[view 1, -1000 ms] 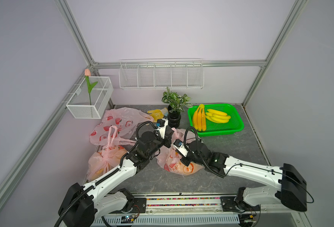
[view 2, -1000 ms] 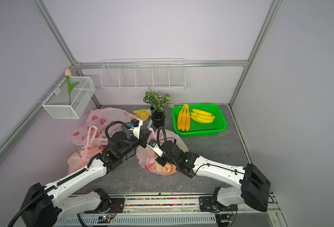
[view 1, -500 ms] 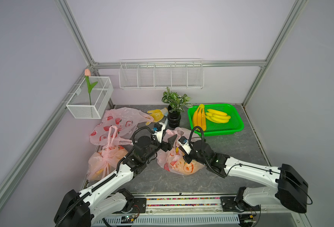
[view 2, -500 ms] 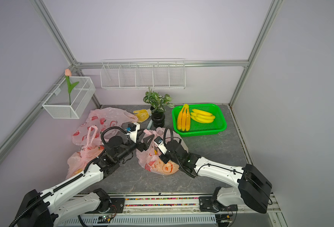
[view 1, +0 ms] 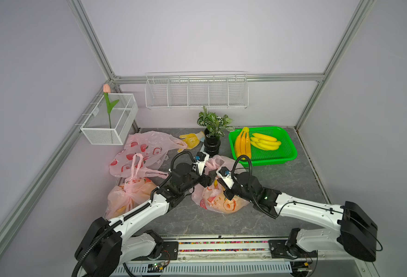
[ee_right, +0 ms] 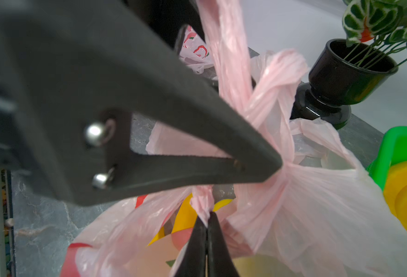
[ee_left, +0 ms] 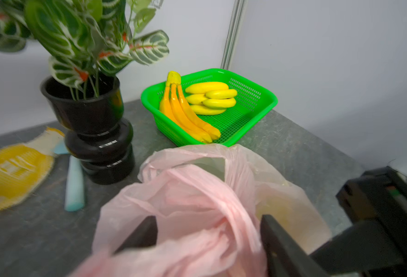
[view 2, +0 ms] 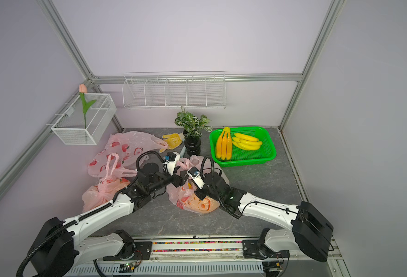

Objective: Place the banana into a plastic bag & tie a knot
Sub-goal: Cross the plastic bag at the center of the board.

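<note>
The plastic bag (view 1: 221,203), thin translucent pink film printed with fruit motifs, is sitting slumped on the grey, stone-veined worktop (view 1: 197,220) between both arms. The banana (ee_right: 185,215) is lying inside it, showing as a smooth yellow mass at the mouth. The right tool (ee_right: 207,223) is pinching fully closed on a handle twisted into a thin, crinkled cord. The left tool (ee_left: 207,218) is standing partly open, its matte black tapered fingers (ee_left: 276,242) straddling the other bunched, pleated handle, with film lying loose between them. Spare bananas (view 1: 264,141) are resting in the perforated green basket (view 1: 291,153).
</note>
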`<state>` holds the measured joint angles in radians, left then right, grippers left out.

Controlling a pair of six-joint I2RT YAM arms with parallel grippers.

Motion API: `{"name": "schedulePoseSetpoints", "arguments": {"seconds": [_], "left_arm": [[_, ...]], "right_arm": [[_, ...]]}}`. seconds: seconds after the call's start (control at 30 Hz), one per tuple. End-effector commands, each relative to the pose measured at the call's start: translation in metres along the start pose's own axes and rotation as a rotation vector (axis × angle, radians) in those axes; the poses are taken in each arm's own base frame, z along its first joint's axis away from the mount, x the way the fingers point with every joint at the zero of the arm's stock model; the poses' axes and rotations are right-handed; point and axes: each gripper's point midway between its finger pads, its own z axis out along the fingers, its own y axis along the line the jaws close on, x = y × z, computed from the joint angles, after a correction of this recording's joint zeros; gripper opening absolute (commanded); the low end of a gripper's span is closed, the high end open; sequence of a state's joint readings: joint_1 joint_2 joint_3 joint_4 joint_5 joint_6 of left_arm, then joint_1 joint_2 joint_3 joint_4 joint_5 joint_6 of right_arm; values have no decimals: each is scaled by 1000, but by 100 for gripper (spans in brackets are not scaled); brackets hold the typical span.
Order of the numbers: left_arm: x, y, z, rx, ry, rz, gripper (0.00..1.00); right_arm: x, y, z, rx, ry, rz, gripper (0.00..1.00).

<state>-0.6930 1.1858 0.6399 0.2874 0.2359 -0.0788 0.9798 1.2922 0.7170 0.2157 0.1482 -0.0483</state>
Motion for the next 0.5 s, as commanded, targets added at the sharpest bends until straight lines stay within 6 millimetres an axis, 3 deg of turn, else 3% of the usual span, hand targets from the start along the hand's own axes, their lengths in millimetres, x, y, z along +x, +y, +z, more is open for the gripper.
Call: {"name": "schedulePoseSetpoints", "arguments": {"seconds": [0.0, 0.17, 0.23, 0.37, 0.47], "left_arm": [[-11, -15, 1, 90, 4, -3, 44], [-12, -17, -2, 100, -2, 5, 12], [-12, -16, -3, 92, -8, 6, 3], [-15, -18, -8, 98, -37, 15, 0], [-17, -23, -13, 122, -71, 35, 0]], "right_arm": [[-8, 3, -6, -10, -40, 9, 6], [-14, -4, -14, 17, -57, 17, 7], [-19, -3, -22, -14, -68, 22, 16], [-27, 1, -44, -120, -63, 4, 39], [-30, -6, -53, -118, -37, -26, 47]]}}
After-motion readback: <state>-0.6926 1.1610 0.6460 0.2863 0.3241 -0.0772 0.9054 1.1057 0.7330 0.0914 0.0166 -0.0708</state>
